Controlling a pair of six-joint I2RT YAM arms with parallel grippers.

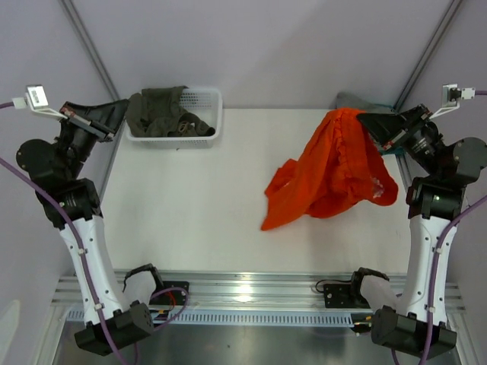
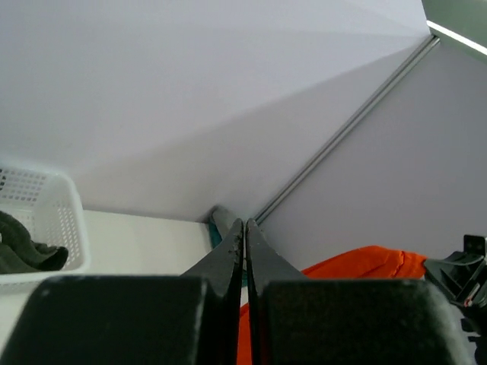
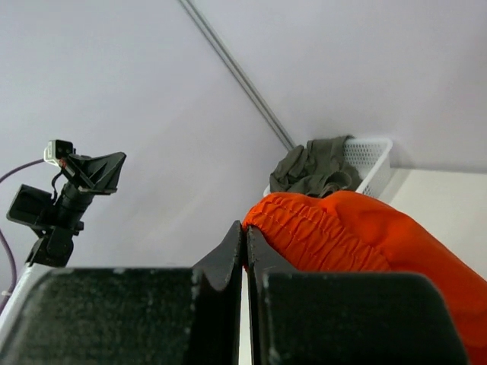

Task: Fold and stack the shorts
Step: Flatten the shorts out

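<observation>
The bright orange shorts (image 1: pixel 335 175) hang bunched at the table's right side. Their gathered waistband (image 3: pixel 304 228) is lifted off the surface, and a leg trails down to the table toward the middle. My right gripper (image 1: pixel 364 119) is shut on the waistband edge, and its tips (image 3: pixel 244 226) meet right at the orange fabric. My left gripper (image 1: pixel 122 106) is raised at the far left beside the basket. It is shut (image 2: pixel 244 222) with nothing between its fingers. The shorts (image 2: pixel 365 262) show low and far off in the left wrist view.
A white basket (image 1: pixel 217 114) at the back left holds an olive-green garment (image 1: pixel 160 114). A grey and teal garment (image 1: pixel 354 99) lies at the back right, behind the shorts. Grey walls enclose the table on three sides.
</observation>
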